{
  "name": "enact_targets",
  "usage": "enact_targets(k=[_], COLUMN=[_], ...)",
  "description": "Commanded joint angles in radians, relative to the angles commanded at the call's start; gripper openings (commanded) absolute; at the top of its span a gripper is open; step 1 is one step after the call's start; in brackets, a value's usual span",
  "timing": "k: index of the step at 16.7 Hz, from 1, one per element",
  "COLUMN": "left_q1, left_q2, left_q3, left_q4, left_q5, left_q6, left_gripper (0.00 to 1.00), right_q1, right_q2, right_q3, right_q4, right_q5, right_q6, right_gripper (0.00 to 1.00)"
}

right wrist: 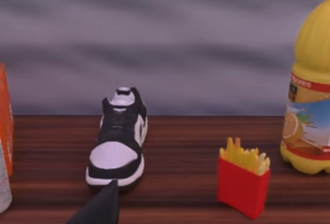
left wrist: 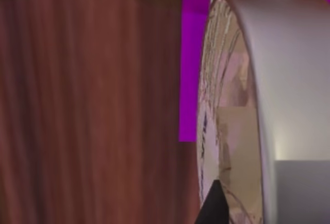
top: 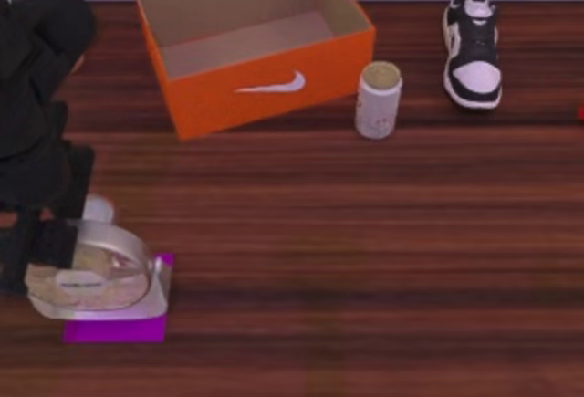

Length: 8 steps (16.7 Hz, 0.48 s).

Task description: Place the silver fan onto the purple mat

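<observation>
My left gripper is at the near left of the counter, over the purple mat, w/ the silver fan right at its fingers; I take it I'm gripping the fan (the contact itself is hidden behind the arm and the fan's head, so I can't tell how far the fingers are spread or if they're clamped); the fan lies tilted, face up toward the top cam, covering most of the mat, only the near edge and a right corner showing purple; whether it rests on the mat or hangs just above, can't say; in the left wrist view the fan's rim fills the right of the frame w/ a strip of the mat beside it, which fits a carry low over the target for a set-down; my right arm is parked out of the top view, its cam facing the sneaker, fries box and juice bottle; the orange shoebox sits open and looks empty; the white can beside it is closed.
</observation>
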Motion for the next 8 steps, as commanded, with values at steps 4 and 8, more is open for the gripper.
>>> enact_targets(k=[4, 8], left_q1=[0.000, 0.000], left_q2=[0.000, 0.000], left_q3=[0.000, 0.000], left_q4=[0.000, 0.000], left_q5=[0.000, 0.000], left_q6=[0.000, 0.000], left_gripper=[0.23, 0.53], right_q1=[0.000, 0.000], right_q2=[0.000, 0.000], right_q3=[0.000, 0.000], right_q4=[0.000, 0.000], right_q5=[0.000, 0.000], right_q6=[0.000, 0.000], right_gripper=[1.00, 1.00])
